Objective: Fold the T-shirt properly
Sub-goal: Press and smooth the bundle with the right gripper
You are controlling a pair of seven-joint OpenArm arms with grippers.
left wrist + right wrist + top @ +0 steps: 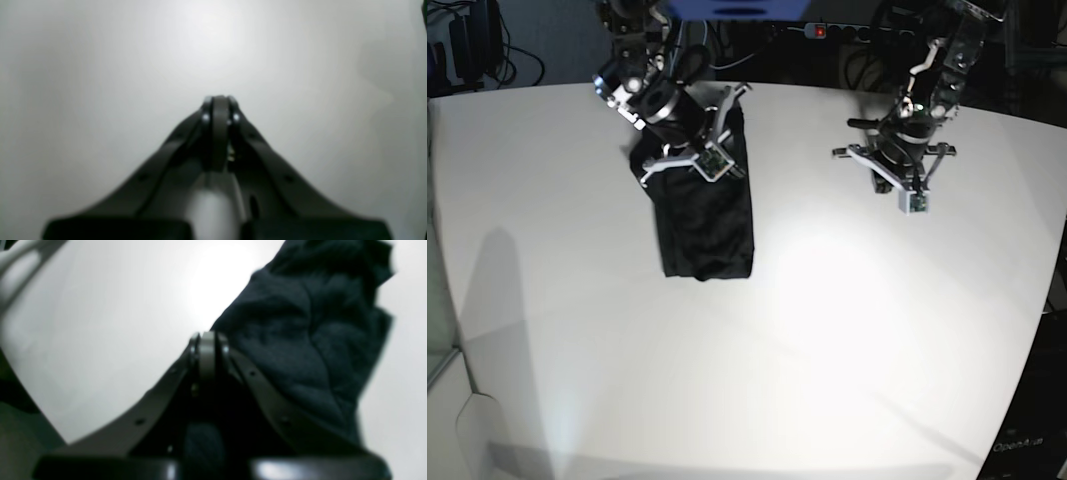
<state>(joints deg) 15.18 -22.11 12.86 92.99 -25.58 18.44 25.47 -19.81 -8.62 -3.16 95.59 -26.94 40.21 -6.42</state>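
You've got one T-shirt [705, 225] on the white table [827, 330], black, lying as a narrow folded bundle toward the far left of the base view, long axis running away from the camera. No other cloth.

Two arms, two grippers. Your right gripper [727, 105] sits over the far end of the T-shirt [300, 340], arm body covering the top part of the cloth. Its fingers [207, 350] are together, tips meeting in the right wrist view; dark fabric lies just beside and behind the tips, rumpled. You can't tell from the blur whether any cloth is pinched between them.

Your left gripper [914, 200] hangs above bare table on the base view's right, well apart from the T-shirt. Its fingers [220, 113] are pressed together with nothing in them; the left wrist view shows only plain white table [100, 83] around the tips.

One power strip [847, 32] with a red light runs behind the table's far edge.
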